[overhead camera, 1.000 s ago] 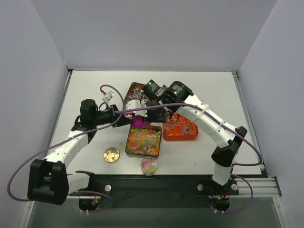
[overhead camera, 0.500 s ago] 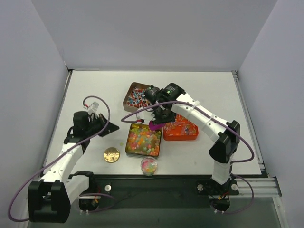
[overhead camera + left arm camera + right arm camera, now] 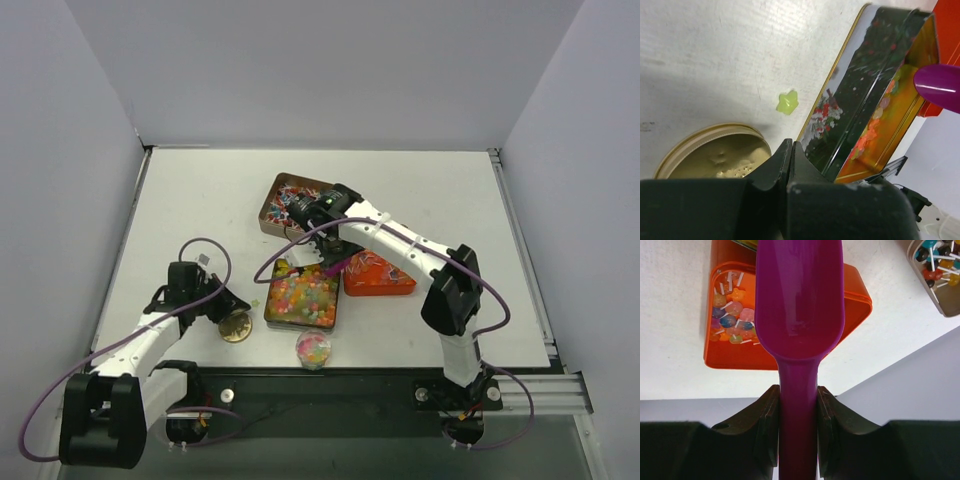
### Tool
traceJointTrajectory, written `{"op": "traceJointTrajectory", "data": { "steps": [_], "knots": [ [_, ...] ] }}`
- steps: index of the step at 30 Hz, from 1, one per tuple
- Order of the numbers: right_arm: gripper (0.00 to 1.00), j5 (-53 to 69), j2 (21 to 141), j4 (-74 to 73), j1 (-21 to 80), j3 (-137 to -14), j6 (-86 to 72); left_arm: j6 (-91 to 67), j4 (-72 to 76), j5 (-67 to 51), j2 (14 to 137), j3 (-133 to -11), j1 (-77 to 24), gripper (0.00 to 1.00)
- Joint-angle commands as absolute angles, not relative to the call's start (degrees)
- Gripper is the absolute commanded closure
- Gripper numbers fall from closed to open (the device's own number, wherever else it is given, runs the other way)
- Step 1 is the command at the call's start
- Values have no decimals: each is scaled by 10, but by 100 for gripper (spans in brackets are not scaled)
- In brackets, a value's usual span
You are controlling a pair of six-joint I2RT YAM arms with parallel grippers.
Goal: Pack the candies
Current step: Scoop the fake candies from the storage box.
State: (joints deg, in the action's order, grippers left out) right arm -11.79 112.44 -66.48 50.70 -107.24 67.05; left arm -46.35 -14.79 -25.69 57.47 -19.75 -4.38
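The candies, small round colourful beads, fill a square tin in the middle of the table. A small clear jar near the front holds more of them. Small lollipops lie in a back tin. My right gripper is shut on the handle of the purple scoop, whose empty bowl hangs over the bead tin's far edge. My left gripper is shut and empty, low beside the gold lid. One stray green candy lies on the table.
An orange tin of lollipops lies right of the bead tin. The bead tin's printed wall stands just right of my left fingers. Purple cables loop over both arms.
My left arm pulled back to the near left and came down beside the gold lid. My right gripper carried the scoop towards the far edge of the bead tin.
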Motion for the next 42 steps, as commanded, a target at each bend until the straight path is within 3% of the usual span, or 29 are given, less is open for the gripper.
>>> {"op": "traceJointTrajectory", "data": {
  "steps": [1,16,30,42],
  "knots": [
    [100,-172,1154,-667,520,-1068,686,-497,-134,-252,576,-188,-62,100],
    [100,-192,1224,-632,557,-1093,597,-498,-119,-250,571,-178,-76,100],
    [100,-149,1161,-528,589,-949,711,-499,-104,-250,583,-177,-81,100],
    [100,-146,1185,-521,634,-971,733,-500,-87,-250,584,-178,-81,100]
  ]
}}
